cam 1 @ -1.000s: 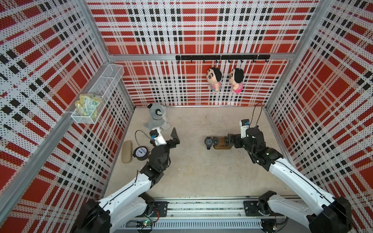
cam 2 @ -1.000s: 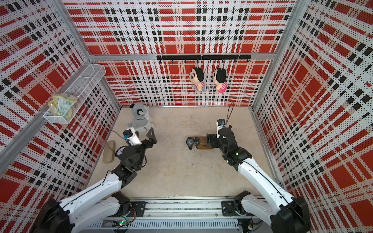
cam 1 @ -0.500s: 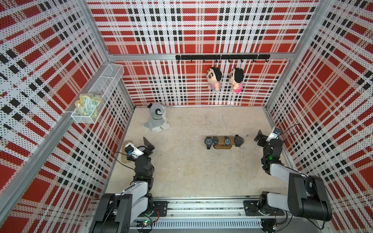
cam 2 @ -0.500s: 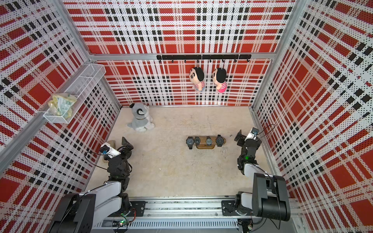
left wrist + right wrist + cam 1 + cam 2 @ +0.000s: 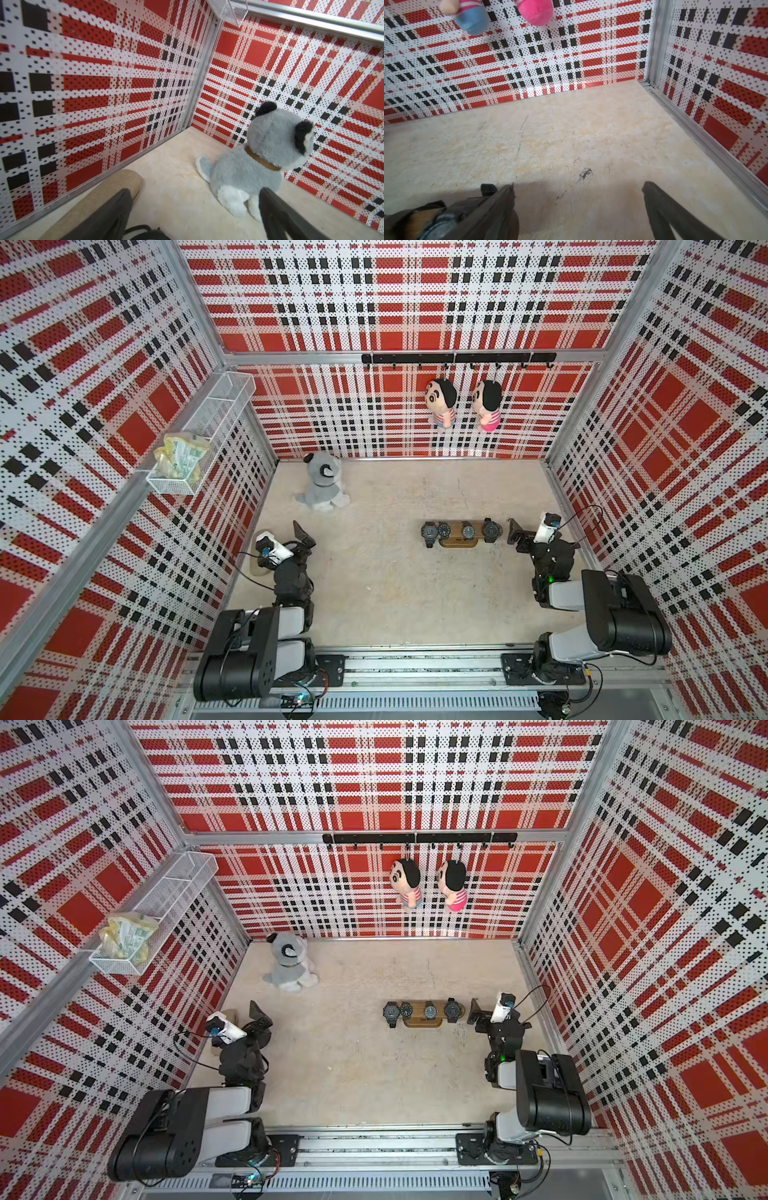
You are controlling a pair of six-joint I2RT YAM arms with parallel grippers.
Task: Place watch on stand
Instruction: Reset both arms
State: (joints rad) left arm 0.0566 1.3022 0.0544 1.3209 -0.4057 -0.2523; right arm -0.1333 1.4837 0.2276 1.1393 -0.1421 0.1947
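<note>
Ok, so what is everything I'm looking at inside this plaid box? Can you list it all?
stand: one, brown wood, mid-floor
watches: four, black, lined up at the stand
plush dog: one, grey and white, back left of the floor
dolls: two, black-haired, hanging from a black hook rail on the back wall
wire basket: one, white, left wall, holding a yellow-green packet
case: one, beige, floor by the left wall
left gripper: black, open, empty, by the case
right gripper: black, open, empty, beside the stand
</note>
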